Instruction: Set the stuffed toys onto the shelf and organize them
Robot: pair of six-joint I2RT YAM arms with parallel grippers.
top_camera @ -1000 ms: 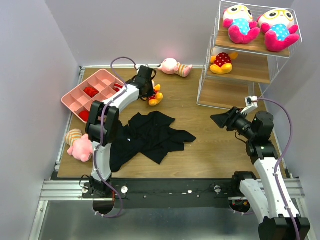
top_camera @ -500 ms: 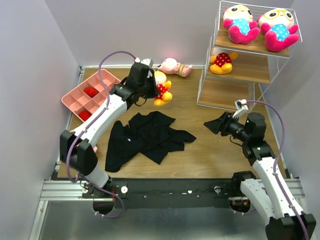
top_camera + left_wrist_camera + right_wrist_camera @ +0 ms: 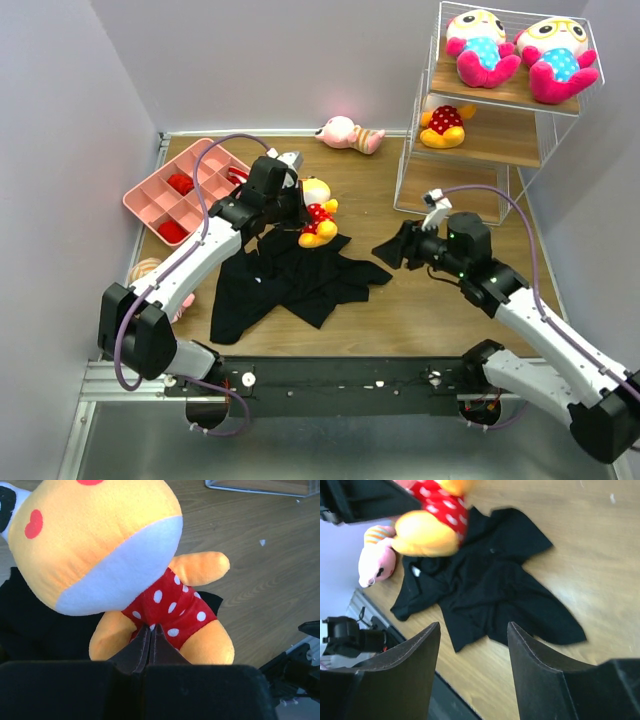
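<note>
Since the left fingers, pinching the yellow-orange doll, have carried it centreward, the spread right fingers near it from 3 o'clock: probable handover.

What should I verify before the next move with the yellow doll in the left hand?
1. Grip: ok. The left hand is shut on the red dotted body of the yellow doll.
2. Doll clear of the black garment: cannot tell. It hangs over the garment in the top view, but its height does not show.
3. Right hand ready: ok. It is open, empty and facing the doll.
4. Hands apart: ok. A gap shows between them.
5. Room on the shelf: ok. The middle board has bare space beside the second yellow doll.
</note>
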